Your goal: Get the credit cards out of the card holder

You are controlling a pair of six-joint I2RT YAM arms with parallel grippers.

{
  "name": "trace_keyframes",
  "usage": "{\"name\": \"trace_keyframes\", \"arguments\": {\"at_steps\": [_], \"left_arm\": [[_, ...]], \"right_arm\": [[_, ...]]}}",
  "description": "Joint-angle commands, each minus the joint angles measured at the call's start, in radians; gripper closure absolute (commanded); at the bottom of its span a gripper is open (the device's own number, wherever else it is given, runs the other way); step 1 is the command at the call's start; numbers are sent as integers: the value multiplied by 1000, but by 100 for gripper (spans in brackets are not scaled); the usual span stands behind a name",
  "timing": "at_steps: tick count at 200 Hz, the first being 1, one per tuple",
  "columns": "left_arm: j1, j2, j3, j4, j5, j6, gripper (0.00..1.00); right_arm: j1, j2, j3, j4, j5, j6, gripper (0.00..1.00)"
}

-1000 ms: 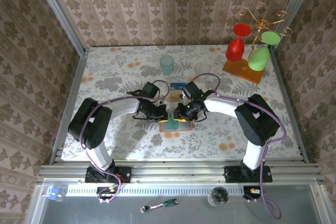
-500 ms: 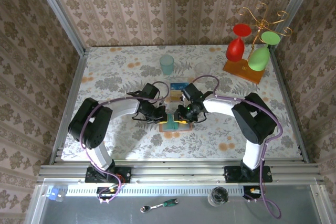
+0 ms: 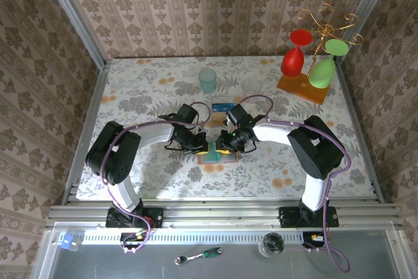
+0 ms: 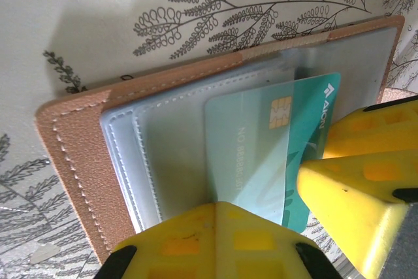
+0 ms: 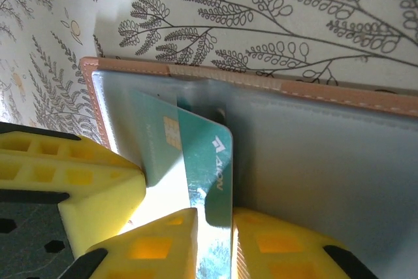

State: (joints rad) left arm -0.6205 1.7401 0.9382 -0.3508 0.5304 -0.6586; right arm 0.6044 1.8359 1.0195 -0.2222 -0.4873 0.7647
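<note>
Closed tight, the left gripper (image 4: 215, 230) rests on the open card holder (image 4: 73, 155). The right gripper (image 5: 215, 227) pinches the teal card (image 5: 196, 161) poking from it.

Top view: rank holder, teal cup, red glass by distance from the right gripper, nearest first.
1. Holder: mid-table, directly under the right gripper, which pinches the teal card.
2. Teal cup: farther back, centre.
3. Red glass: far-right corner.

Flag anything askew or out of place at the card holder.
The teal card sits tilted, partly out of its clear pocket in the open card holder, its end between the fingers of the right end effector. Nothing looks damaged or spilled.
</note>
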Motion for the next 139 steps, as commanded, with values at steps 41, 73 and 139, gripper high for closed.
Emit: {"name": "trace_keyframes", "arguments": {"at_steps": [41, 73, 139], "left_arm": [[0, 16, -19, -20, -13, 0, 100], [-1, 11, -21, -19, -15, -2, 100], [2, -3, -3, -34, -21, -1, 100]], "right_arm": [[-4, -21, -25, 28, -23, 21, 85], [-16, -38, -33, 5, -1, 4, 87], [-53, -100, -78, -25, 9, -17, 88]]}}
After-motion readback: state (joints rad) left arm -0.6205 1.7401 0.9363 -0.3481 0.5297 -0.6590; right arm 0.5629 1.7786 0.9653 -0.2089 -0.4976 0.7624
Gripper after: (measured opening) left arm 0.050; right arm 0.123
